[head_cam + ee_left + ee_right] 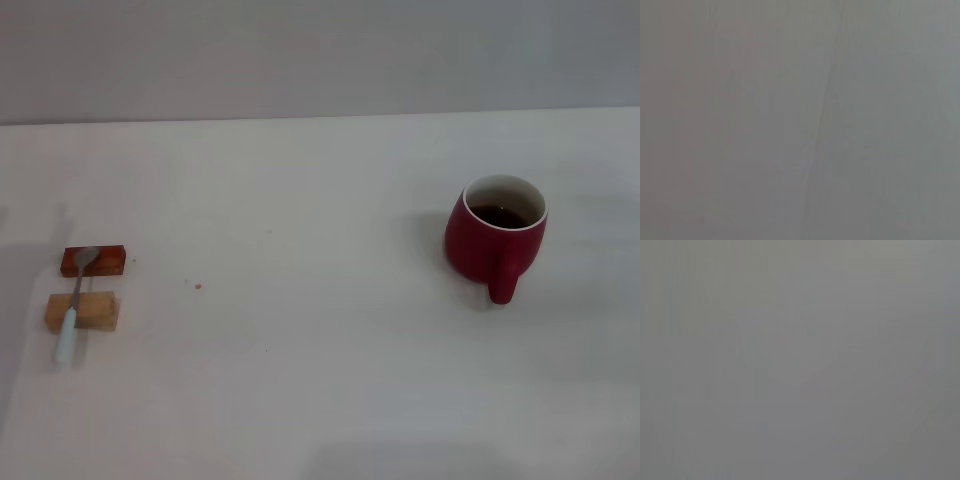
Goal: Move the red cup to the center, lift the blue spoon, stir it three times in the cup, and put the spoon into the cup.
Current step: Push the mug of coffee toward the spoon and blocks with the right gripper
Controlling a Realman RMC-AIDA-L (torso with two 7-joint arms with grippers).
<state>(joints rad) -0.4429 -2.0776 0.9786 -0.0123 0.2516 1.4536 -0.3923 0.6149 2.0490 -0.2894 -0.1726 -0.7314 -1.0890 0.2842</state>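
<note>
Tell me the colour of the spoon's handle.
Pale light blue, on the slim metal-bowled spoon lying across two wooden blocks; head view shows it best.

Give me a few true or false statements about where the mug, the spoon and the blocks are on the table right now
1. The squat dark-red ceramic mug stands upright on the robot's right. True.
2. The slim blue-handled metal spoon is inside the mug. False: it lies across two wooden blocks on the left.
3. The spoon's bowl rests on the reddish-brown block, its handle crossing the tan block. True.
4. An end effector grips the mug's handle. False: neither end effector is in view.
</note>
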